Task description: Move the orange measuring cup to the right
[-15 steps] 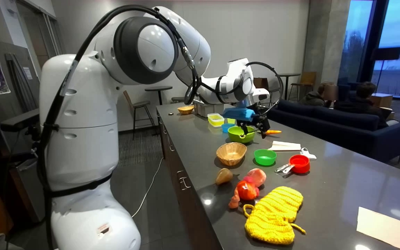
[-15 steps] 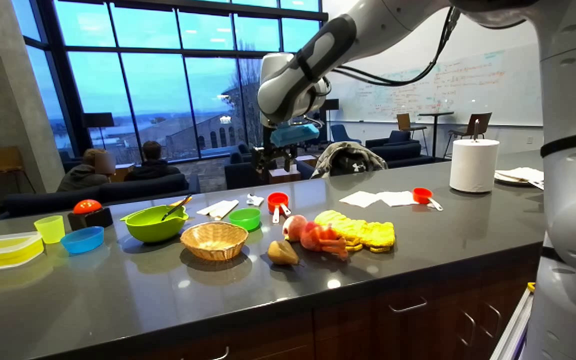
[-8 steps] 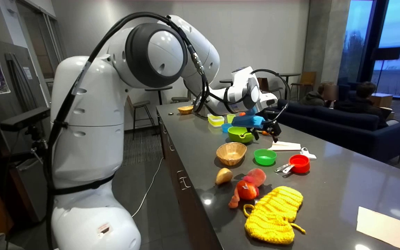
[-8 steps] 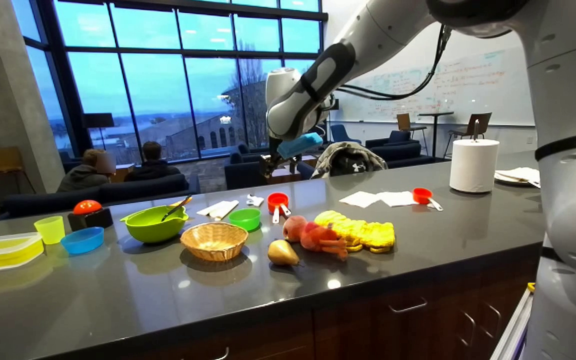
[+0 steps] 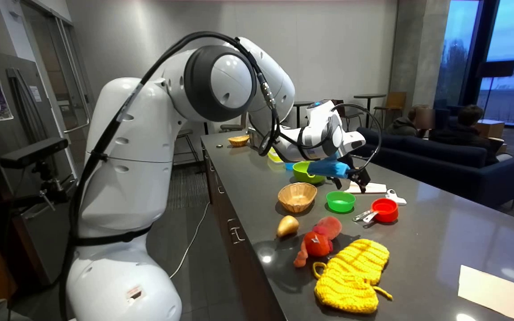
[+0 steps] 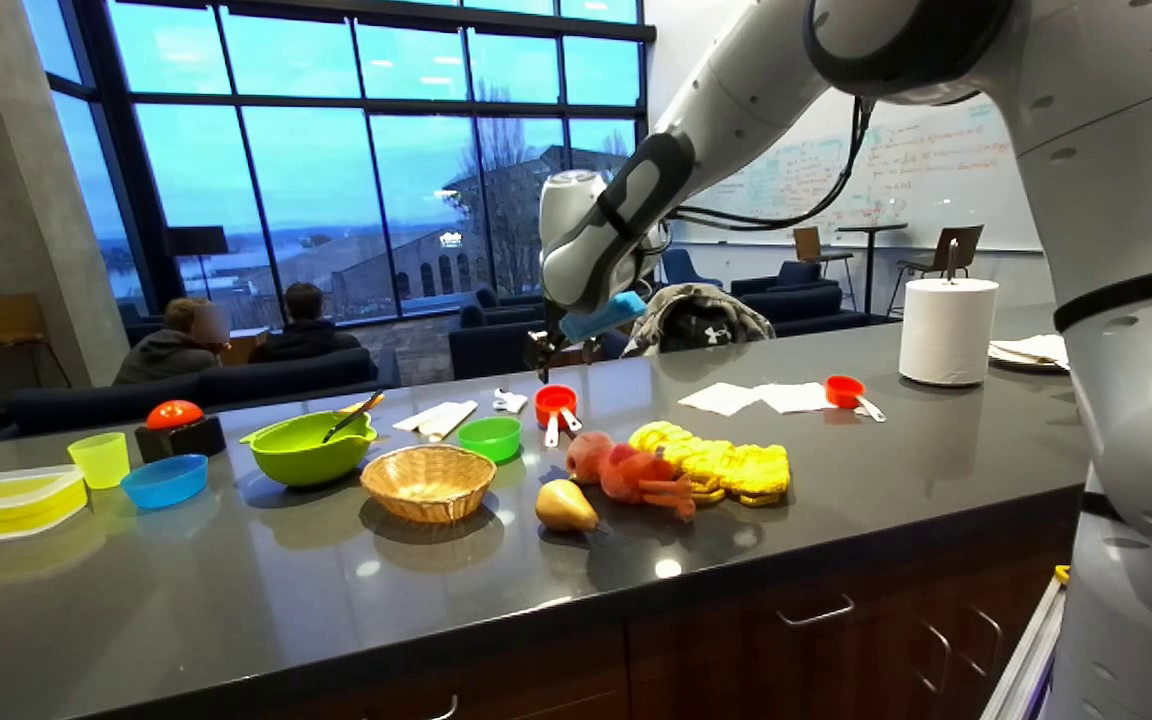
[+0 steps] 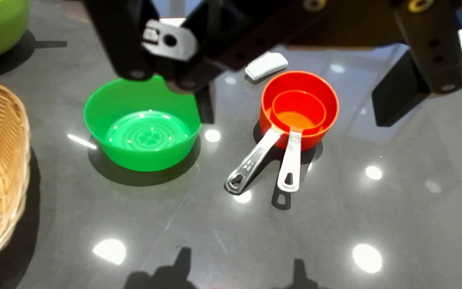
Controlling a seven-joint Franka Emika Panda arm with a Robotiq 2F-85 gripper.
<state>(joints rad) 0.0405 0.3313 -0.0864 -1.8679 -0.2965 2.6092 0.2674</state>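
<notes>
Spread wide, the end effector [image 5: 350, 185] hangs above the desk [image 6: 206, 585], apart from its surface. Of the containers standing there, the lime-green bowl [image 6: 306, 460] is among the biggest; a thin dark utensil [image 6: 348, 420] leans across its rim, and its floor is hidden. Similar in breadth, the wicker basket [image 6: 426, 500] stands near it, the bare weave of its inner wall in sight. A yellow tub [image 6: 11, 514] with a pale rim is cut off by the edge of an exterior view; what it contains cannot be told. Smaller come the blue bowl [image 6: 168, 485] and the green bowl [image 7: 146, 157], the latter showing rings and a clover mark on its floor in the wrist view. A yellow-green cup [image 6: 99, 462] stands upright just beside the blue bowl. Smaller again, a lone red cup [image 6: 844, 391] sits at the edge of a white sheet [image 6: 791, 398], its inside too small to make out. Near the green bowl, an outer red cup [image 7: 295, 82] stands upright and holds the smallest vessel, the orange measuring cup [image 7: 298, 116], nested inside it; their two metal handles [image 7: 290, 168] splay out side by side. With a broad gap between them, the end effector's fingers [image 7: 395, 92] stand above the nested pair, which shows between them in the wrist view, apart from both cups.
</notes>
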